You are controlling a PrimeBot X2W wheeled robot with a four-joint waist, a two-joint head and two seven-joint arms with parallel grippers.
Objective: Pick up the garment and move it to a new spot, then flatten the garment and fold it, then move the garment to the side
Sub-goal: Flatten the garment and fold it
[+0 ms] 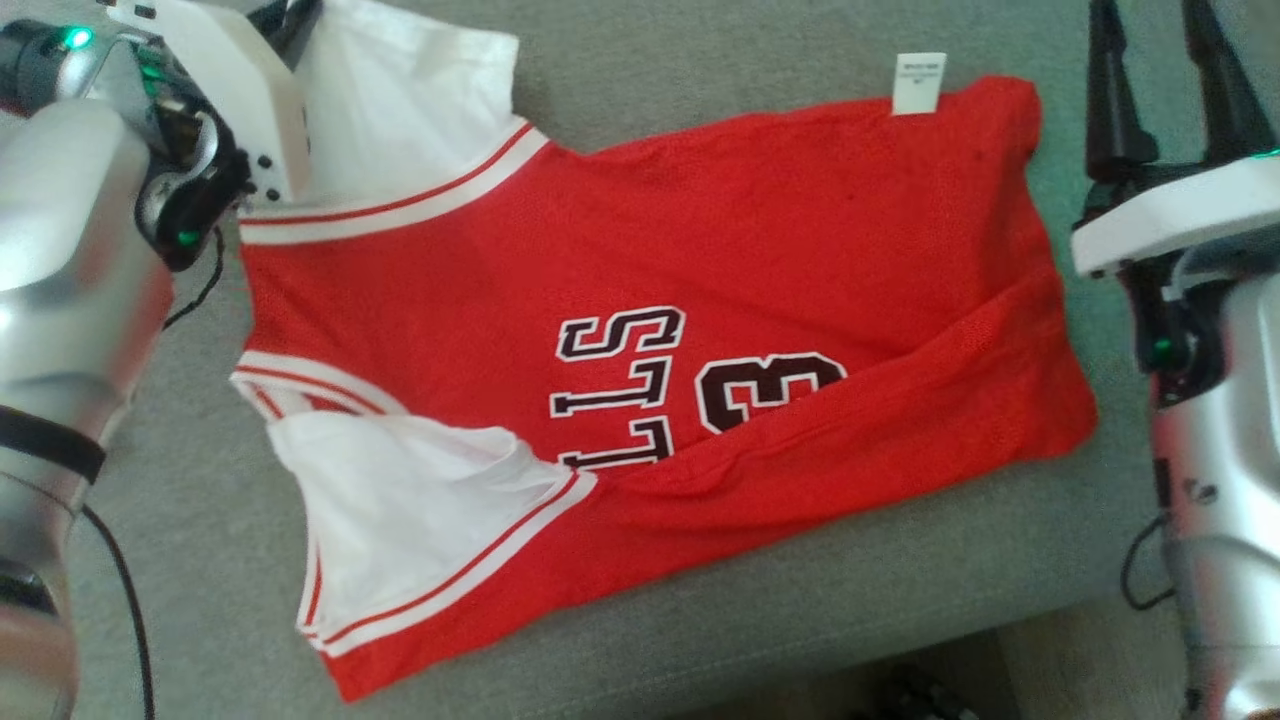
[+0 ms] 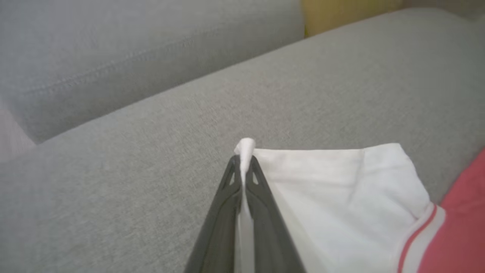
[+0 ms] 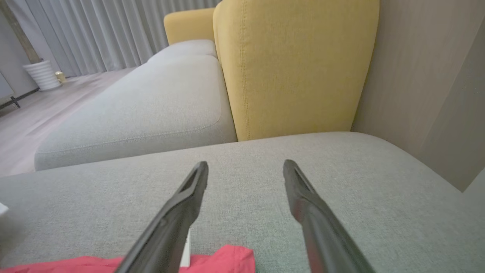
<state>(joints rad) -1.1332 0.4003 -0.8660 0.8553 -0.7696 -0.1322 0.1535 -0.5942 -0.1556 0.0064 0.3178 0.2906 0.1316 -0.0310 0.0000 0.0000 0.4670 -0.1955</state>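
The left gripper (image 2: pixel 242 163) is pinching the sleeve (image 2: pixel 333 189) edge between its fingertips; the jersey (image 1: pixel 750 250) is looking limp and light; the right gripper (image 3: pixel 246 167) is gaping wide.

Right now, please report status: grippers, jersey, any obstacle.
Left gripper shut on white sleeve. Right gripper open, empty, beside red corner. Jersey lying on grey sofa. No obstacle seen.

Definitely looking like somebody's living room; a grey fabric sofa (image 3: pixel 151 106) is stretching across with yellow back cushions (image 3: pixel 295 68) standing behind it; long pale curtains (image 3: pixel 94 34) are hanging down to a wood floor (image 3: pixel 45 98); a white ribbed pot (image 3: pixel 41 75) is sitting by them.
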